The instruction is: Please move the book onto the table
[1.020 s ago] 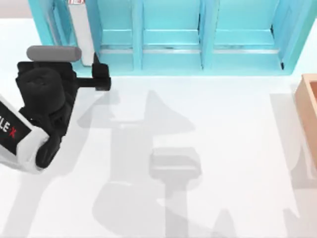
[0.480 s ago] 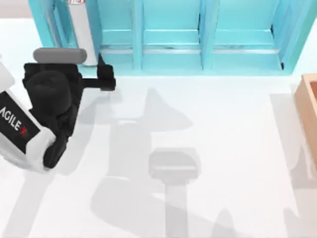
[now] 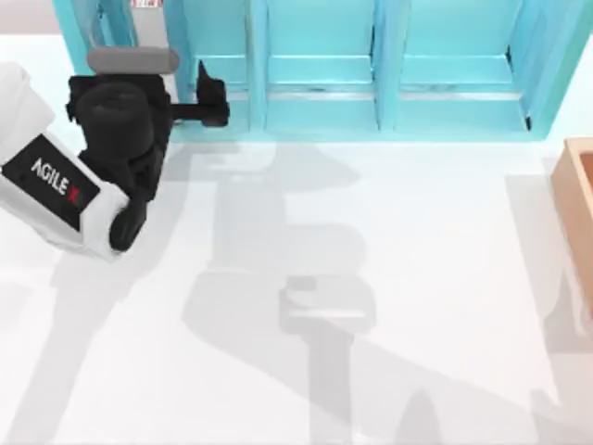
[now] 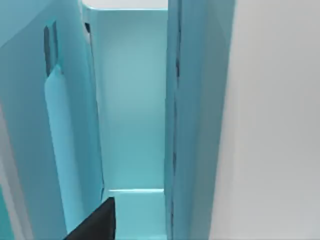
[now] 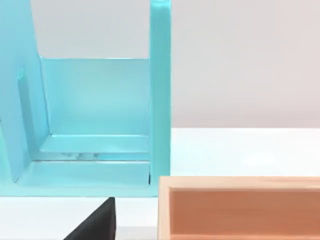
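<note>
The book stands upright in the leftmost bay of the turquoise shelf unit, its white page edges and a small red mark facing up. My left gripper is open and reaches into that bay. One black finger sits just right of the book, and the other is hidden under the wrist. In the left wrist view the book's pale blue cover runs close beside a black fingertip. The white table spreads in front of the shelf. A fingertip of my parked right gripper faces the shelf's end.
A tan wooden box sits at the table's right edge, and it lies close in front of the right wrist. The shelf unit spans the far side, its upright dividers splitting it into bays. Arm shadows lie across the table's middle.
My left arm has moved toward the shelf and a little right. Its finger, earlier in front of the shelf, is now inside the left bay beside the book.
</note>
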{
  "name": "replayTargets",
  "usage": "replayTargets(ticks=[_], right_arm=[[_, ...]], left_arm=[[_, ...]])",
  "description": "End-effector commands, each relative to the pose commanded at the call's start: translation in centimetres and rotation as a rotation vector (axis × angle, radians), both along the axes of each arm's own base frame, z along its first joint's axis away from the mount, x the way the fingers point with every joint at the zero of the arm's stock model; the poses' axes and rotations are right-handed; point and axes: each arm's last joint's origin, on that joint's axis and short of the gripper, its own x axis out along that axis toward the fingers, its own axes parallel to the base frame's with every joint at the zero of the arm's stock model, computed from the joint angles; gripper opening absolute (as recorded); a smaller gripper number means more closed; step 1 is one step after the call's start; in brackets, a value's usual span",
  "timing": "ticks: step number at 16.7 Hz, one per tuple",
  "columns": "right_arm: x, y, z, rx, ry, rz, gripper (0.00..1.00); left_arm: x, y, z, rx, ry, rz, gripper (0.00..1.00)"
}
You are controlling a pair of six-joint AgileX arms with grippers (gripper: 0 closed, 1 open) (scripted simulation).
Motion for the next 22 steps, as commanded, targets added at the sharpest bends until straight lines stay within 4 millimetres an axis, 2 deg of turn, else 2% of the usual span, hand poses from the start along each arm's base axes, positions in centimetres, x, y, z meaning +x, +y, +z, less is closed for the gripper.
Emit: replayTargets(ticks=[4,9,22], right_arm=[[0.0,0.0,0.0,0.000,0.000,0.000,1.00],[0.0,0.0,0.0,0.000,0.000,0.000,1.00],[0.0,0.0,0.0,0.000,0.000,0.000,1.00]], left_arm=[[2.9,0.0,-0.2,0.000,0.001,0.000,1.00],[3.1,0.1,-0.2,0.000,0.002,0.000,1.00],[3.1,0.1,-0.2,0.000,0.002,0.000,0.02]])
